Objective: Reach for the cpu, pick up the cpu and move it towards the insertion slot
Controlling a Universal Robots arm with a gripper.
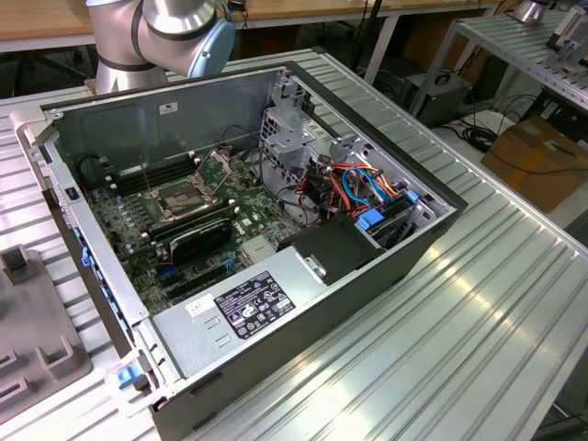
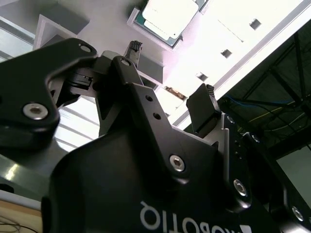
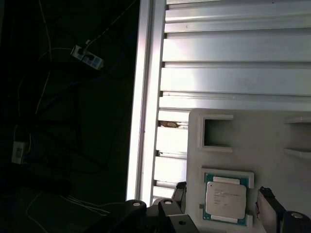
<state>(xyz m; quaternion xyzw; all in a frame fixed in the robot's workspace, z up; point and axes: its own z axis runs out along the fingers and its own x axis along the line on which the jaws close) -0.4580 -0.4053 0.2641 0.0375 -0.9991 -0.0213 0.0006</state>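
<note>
Our claw (image 2: 171,72) hangs released, fingers (image 2: 204,104) spread wide and touching nothing. Just beyond the tips, lined up with the gap between them, we see the cpu (image 3: 224,198) lying flat in its recess in the grey holder plate (image 3: 218,145). In the exterior view, the insertion slot (image 1: 184,197) sits inside the open computer case (image 1: 386,266).

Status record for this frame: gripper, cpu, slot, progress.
gripper: open, one finger on each side of the cpu, not closed on it
cpu: flat, metal face up, in a recess of the grey tray
tray: on the slatted metal table
slot: on the board inside the open case, dark centre showing
progress: cpu not yet picked up
</note>
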